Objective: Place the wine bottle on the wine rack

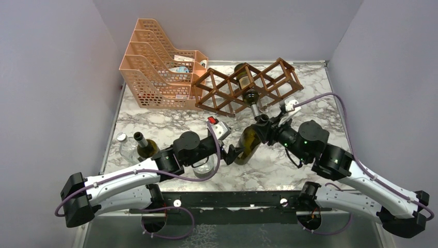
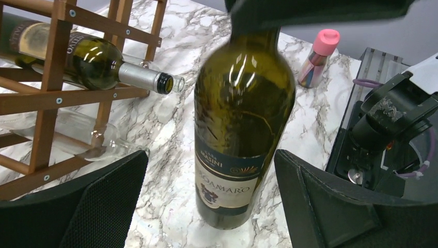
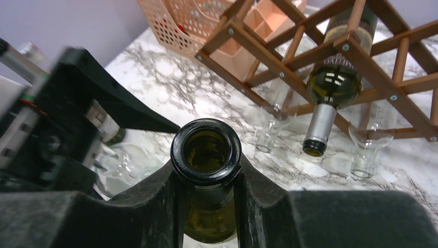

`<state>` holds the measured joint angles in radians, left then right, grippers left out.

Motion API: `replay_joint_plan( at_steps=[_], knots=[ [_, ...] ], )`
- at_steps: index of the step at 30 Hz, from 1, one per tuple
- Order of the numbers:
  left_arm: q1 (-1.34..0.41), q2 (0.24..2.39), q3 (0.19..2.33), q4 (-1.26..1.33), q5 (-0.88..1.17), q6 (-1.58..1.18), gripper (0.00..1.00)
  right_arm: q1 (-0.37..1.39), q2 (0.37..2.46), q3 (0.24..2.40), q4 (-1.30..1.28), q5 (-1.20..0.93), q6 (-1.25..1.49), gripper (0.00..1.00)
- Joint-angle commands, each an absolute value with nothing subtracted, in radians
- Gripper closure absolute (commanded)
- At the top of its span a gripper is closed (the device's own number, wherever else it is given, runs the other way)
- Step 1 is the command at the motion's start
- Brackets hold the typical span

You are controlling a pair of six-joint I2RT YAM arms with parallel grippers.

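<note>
The right tool [image 3: 206, 191] pinches the smooth neck of the dark-green glass bottle [image 1: 248, 144], which is tilted over the marbled worktop [image 1: 170, 121] before the wooden lattice rack [image 3: 382, 85]. Only the left wrist view shows the label [image 2: 227, 181]. The left tool [image 2: 212, 201] is spread, flanking the base.

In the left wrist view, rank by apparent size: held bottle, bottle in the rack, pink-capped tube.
Largest: the held bottle, though nearness to the camera inflates it.
Next: the bottle in the rack, rack.
Smallest: the pink-capped tube.
</note>
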<state>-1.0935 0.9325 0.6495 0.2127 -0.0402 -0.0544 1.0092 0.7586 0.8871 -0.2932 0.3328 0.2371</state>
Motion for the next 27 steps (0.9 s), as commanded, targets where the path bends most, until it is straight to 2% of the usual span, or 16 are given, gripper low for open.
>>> replay_joint_plan(
  at_steps=[1, 12, 19, 27],
  knots=[
    [-1.094, 0.976, 0.66, 0.314, 0.01, -0.032, 0.01, 1.016, 0.706, 1.002, -0.192, 0.341, 0.273, 0.99],
    [-1.094, 1.104, 0.721, 0.388, 0.097, 0.033, 0.01, 1.016, 0.665, 1.069, -0.129, 0.298, 0.307, 0.99],
    [-1.094, 1.104, 0.704, 0.477, 0.057, 0.078, 0.01, 1.017, 0.655, 1.081, -0.12, 0.251, 0.299, 0.99],
    [-1.094, 1.091, 0.67, 0.552, 0.177, 0.162, 0.01, 1.016, 0.621, 1.053, -0.085, 0.134, 0.295, 0.99]
  ],
)
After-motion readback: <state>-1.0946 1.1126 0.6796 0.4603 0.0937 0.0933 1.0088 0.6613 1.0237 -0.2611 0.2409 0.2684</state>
